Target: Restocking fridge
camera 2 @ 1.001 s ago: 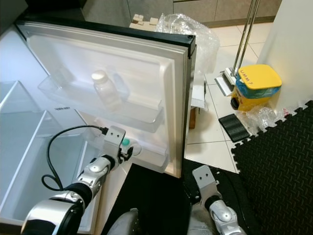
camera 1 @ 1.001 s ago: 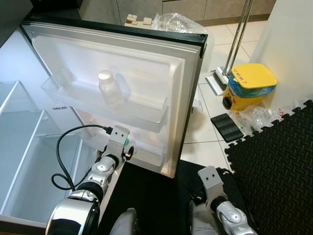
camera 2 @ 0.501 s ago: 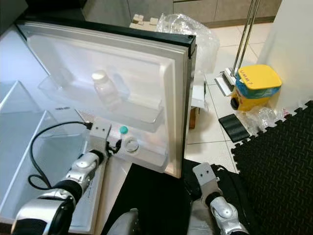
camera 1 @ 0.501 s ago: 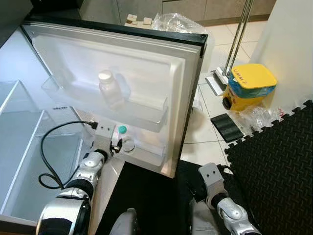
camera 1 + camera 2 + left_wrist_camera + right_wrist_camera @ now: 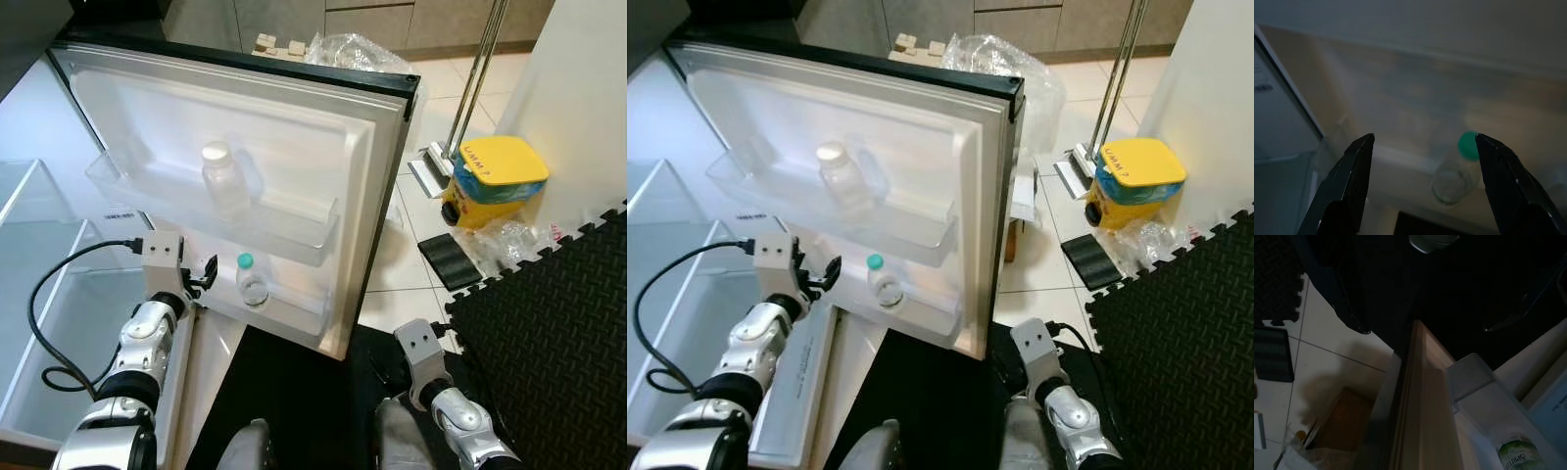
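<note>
hovering beside green-capped bottle in door shelf: left end effector spread wide, empty.

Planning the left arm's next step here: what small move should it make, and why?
Probably draw the left gripper further back from the door. Its fingers are open and clear of the green-capped bottle, which stands upright in the lower door shelf, so that placement looks done.

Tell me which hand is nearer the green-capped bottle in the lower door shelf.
Left. The left hand is open just beside the green-capped bottle, apart from it at shelf height. The right hand hangs low by the door's outer edge.
</note>
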### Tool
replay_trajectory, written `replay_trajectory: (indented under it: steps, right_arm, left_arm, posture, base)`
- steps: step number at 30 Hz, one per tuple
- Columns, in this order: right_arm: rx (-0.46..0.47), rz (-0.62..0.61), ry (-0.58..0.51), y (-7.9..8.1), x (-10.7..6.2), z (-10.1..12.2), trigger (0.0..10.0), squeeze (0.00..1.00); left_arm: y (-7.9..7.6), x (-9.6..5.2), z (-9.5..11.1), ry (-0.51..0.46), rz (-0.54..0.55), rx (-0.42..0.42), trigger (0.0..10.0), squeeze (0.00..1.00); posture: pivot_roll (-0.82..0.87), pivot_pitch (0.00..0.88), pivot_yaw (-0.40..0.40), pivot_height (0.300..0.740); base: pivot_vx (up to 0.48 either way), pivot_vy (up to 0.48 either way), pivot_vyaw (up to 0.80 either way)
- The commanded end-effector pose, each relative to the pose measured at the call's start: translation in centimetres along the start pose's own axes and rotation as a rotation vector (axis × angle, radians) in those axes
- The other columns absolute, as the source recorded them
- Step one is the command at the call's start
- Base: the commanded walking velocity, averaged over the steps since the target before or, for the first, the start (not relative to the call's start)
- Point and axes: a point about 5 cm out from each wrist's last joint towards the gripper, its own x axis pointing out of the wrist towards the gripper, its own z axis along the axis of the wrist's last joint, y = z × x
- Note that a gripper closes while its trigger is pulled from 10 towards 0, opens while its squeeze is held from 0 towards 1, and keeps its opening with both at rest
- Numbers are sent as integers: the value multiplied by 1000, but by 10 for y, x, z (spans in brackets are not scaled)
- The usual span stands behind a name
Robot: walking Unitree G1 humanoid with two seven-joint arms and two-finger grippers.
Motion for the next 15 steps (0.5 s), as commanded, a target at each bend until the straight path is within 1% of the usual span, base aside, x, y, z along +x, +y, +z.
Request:
replay_trajectory:
  steps: [1,4,6,7,8,10,11,12,14,15]
  right_arm:
    - [8,15,27,2,-1,-4,10000,0]
    - [8,21,37,2,0,-4,10000,0]
    - [-1,25,44,2,1,-4,10000,0]
    - [-12,46,47,5,1,-5,10000,0]
    - [-12,46,47,5,1,-5,10000,0]
    - [-14,62,51,9,2,-5,10000,0]
    - [-11,63,51,10,2,-5,10000,0]
    - [-11,63,51,10,2,-5,10000,0]
    - [7,65,43,11,2,-5,10000,0]
    - [7,65,43,11,2,-5,10000,0]
  left_arm:
    - [13,-10,-3,5,15,-12,10000,0]
    - [14,-16,-6,5,1,-44,10000,0]
    - [15,-19,-10,19,1,-41,10000,0]
    - [18,-25,-19,48,29,-21,10000,0]
    - [18,-25,-19,48,29,-21,10000,0]
    - [24,-36,-33,87,87,6,10000,0]
    - [26,-39,-36,96,107,12,10000,0]
    - [26,-39,-36,96,107,12,10000,0]
    - [29,-46,-40,93,138,15,10000,0]
    - [29,-46,-40,93,138,15,10000,0]
  posture:
    - [-99,146,26,646]
    - [-97,141,20,646]
    - [-97,138,18,646]
    - [-97,133,18,646]
    - [-97,133,18,646]
    - [-98,128,18,646]
    - [-98,128,18,646]
    - [-98,128,18,646]
    - [-95,125,17,646]
    - [-95,125,17,646]
  base:
    - [0,0,0]
    - [0,0,0]
    - [0,0,0]
    - [0,0,0]
    - [0,0,0]
    - [0,0,0]
    - [0,0,0]
    - [0,0,0]
    - [0,0,0]
    - [0,0,0]
